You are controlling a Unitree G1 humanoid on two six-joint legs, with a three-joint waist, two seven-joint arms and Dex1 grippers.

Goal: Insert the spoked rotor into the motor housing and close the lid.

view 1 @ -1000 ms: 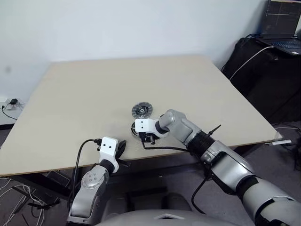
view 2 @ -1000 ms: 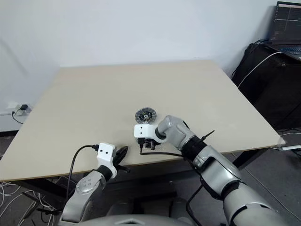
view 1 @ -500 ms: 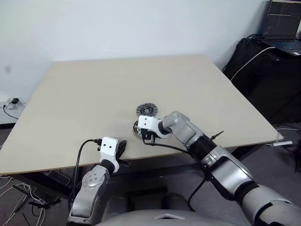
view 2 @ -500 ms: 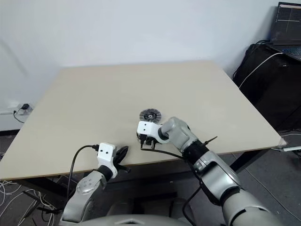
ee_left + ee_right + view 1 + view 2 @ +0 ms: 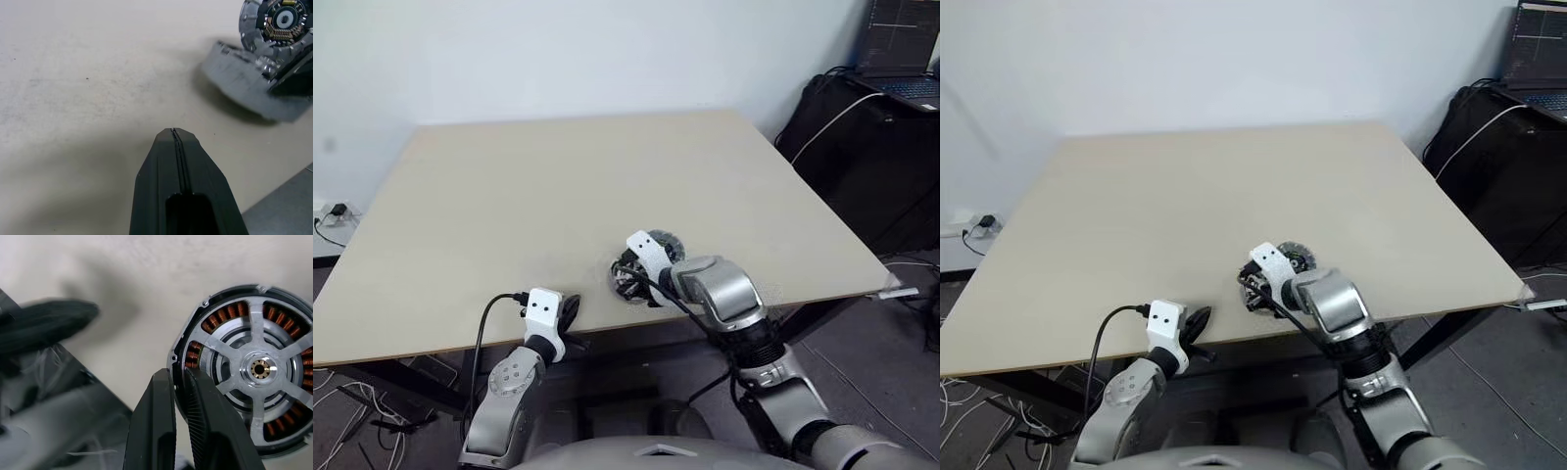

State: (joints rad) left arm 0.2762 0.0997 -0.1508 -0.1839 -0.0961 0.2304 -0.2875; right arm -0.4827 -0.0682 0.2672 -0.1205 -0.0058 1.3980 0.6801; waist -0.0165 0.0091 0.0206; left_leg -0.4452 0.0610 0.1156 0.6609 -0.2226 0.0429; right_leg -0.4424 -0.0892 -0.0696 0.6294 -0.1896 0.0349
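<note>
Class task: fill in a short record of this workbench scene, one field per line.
wheel: spoked wheel sits in the motor cup
lid: lid is off, lying on the table beside the cup
left gripper: shut, empty
right gripper: at the wheel's rim
still to do: close the lid

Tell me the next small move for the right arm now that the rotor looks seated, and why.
Probably lower the motor housing flat onto the table and let go. The right gripper pinches its rim, the spoked rotor already sits over the copper windings, and the housing looks tilted. The lid lies just beyond, so that hand needs freeing.
</note>
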